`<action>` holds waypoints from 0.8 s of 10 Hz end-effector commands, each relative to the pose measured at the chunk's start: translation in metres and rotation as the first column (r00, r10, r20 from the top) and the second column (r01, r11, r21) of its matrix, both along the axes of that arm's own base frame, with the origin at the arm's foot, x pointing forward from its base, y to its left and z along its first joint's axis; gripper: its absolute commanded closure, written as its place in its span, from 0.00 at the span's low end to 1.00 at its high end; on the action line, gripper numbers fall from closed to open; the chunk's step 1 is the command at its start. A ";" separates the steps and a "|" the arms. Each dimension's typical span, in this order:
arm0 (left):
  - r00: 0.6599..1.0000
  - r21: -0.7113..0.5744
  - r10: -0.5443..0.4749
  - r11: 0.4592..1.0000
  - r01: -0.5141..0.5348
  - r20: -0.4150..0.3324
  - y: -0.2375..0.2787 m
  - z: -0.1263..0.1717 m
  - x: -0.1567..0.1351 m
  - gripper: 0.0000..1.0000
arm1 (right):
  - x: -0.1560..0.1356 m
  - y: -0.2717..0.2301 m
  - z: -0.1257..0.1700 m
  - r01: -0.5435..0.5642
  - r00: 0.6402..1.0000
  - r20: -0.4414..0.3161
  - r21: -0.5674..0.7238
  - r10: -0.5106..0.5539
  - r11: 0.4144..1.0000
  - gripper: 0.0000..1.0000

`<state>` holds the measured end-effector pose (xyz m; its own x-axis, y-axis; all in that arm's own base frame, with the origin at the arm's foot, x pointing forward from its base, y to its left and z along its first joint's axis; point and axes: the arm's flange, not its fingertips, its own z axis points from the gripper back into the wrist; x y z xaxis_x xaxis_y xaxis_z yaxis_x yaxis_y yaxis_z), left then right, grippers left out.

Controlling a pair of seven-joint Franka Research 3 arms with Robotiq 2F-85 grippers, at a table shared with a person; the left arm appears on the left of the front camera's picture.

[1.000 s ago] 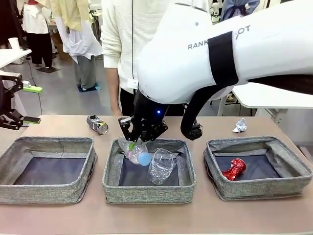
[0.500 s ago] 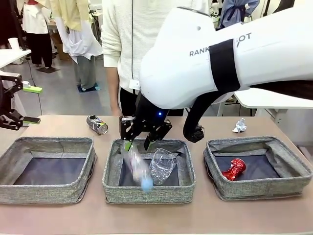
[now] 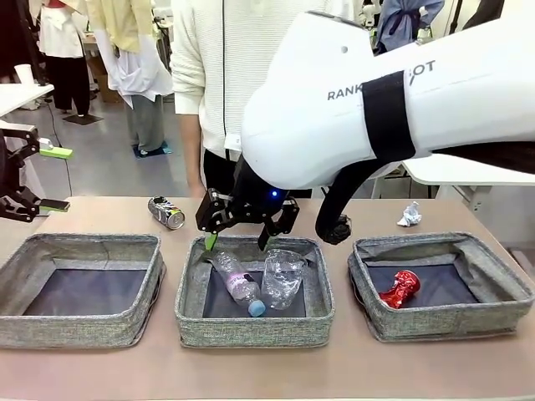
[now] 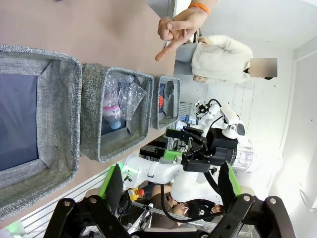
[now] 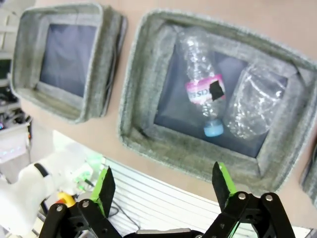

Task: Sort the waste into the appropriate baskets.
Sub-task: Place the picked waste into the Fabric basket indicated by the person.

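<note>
Hovering above the middle basket (image 3: pixel 251 330), the right gripper (image 3: pixel 236 241) stands wide open and empty; the blue-capped bottle (image 3: pixel 238 284) lies flat inside, beside the clear cup (image 3: pixel 282 280). Light, stiff and probably slick, the dark can (image 3: pixel 166 212) lies on the table behind the baskets: take it across its barrel. Soft basket walls stand just in front of it, and the right gripper, open and empty, is the nearer one

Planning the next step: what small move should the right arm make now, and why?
Probably raise the right tool clear of the middle basket: it is open, the bottle lies inside beside the cup, and the dark can waits outside.
</note>
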<state>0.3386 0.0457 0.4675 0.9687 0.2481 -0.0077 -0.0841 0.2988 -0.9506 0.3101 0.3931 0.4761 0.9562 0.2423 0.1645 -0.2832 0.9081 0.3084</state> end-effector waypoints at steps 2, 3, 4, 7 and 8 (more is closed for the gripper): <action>1.000 0.005 -0.018 1.000 0.018 0.014 0.002 -0.001 -0.002 0.00 | -0.003 -0.005 0.001 0.038 0.999 0.019 0.029 -0.039 0.999 0.00; 1.000 0.005 -0.018 1.000 0.018 0.014 0.002 -0.001 -0.002 0.00 | -0.001 -0.008 0.009 0.046 0.999 -0.018 0.084 -0.045 0.995 0.00; 1.000 0.005 -0.018 1.000 0.018 0.014 0.002 -0.001 -0.002 0.00 | 0.001 -0.015 0.028 0.056 0.997 -0.069 0.185 -0.044 0.981 0.00; 1.000 0.005 -0.018 1.000 0.018 0.014 0.002 -0.001 -0.002 0.00 | 0.008 -0.078 0.110 0.144 0.973 -0.227 0.437 -0.046 0.888 0.00; 1.000 0.005 -0.018 1.000 0.018 0.014 0.002 -0.001 -0.002 0.00 | 0.007 -0.104 0.125 0.156 0.965 -0.262 0.511 -0.019 0.845 0.00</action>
<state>0.3385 0.0459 0.4676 0.9685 0.2488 -0.0074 -0.0840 0.2988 -0.9506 0.3183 0.3195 0.6053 0.9940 0.0965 0.0516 -0.1029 0.6630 0.7415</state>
